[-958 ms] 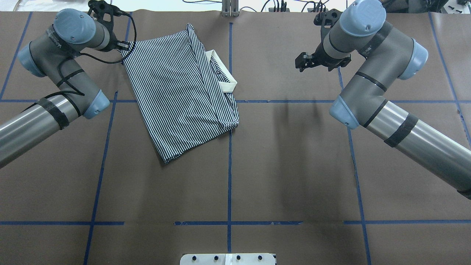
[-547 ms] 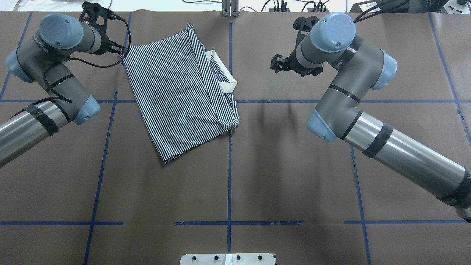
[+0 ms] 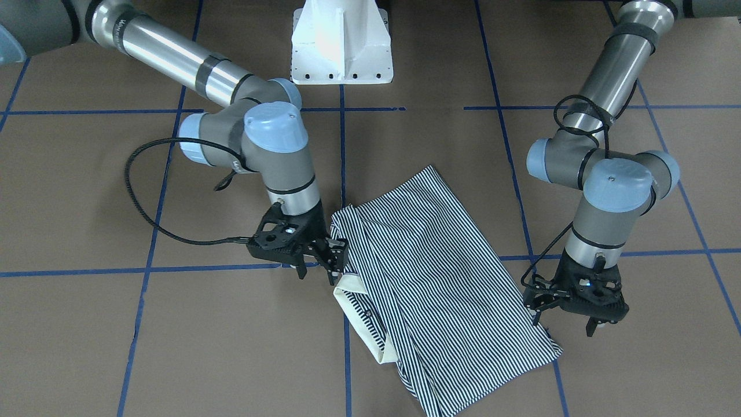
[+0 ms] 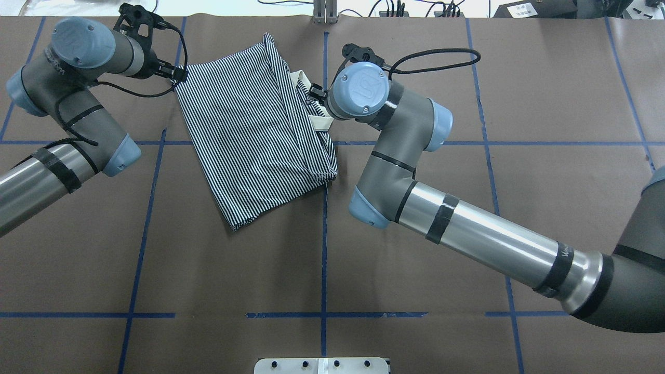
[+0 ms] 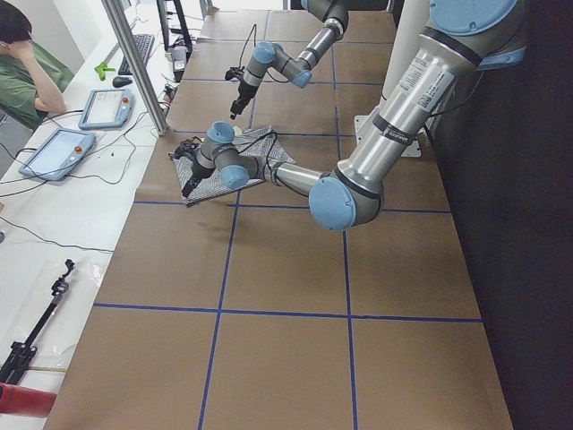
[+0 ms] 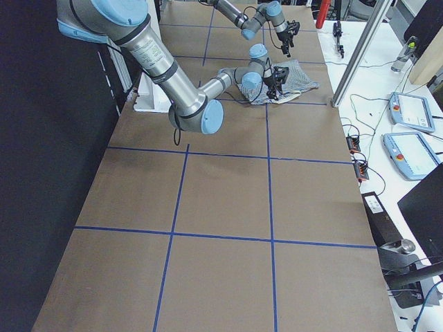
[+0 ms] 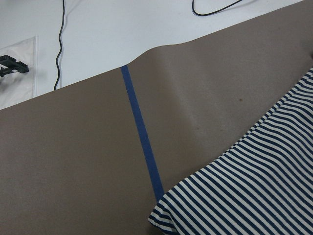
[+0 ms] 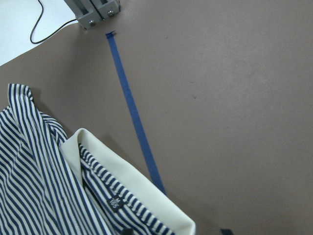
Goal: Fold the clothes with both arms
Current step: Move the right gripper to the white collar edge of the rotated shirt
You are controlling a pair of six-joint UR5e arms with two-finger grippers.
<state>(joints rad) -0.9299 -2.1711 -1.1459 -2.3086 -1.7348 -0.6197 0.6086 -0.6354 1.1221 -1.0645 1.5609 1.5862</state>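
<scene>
The striped polo shirt lies folded on the brown table, its cream collar at its right edge. My right gripper hangs open just beside the collar, low over the table, holding nothing. The right wrist view looks down on the collar and its small label. My left gripper stands open next to the shirt's far left corner, also holding nothing. In the left wrist view that striped corner lies flat at the bottom; no fingers show there.
The white pedestal base stands at the robot's side of the table. Blue tape lines grid the brown surface. A metal post rises at the far edge. A person sits at a side desk with tablets.
My right arm has swung left across the table until its gripper reached the collar. My left gripper has opened and drawn back slightly from the shirt's far corner. The shirt has not moved.
</scene>
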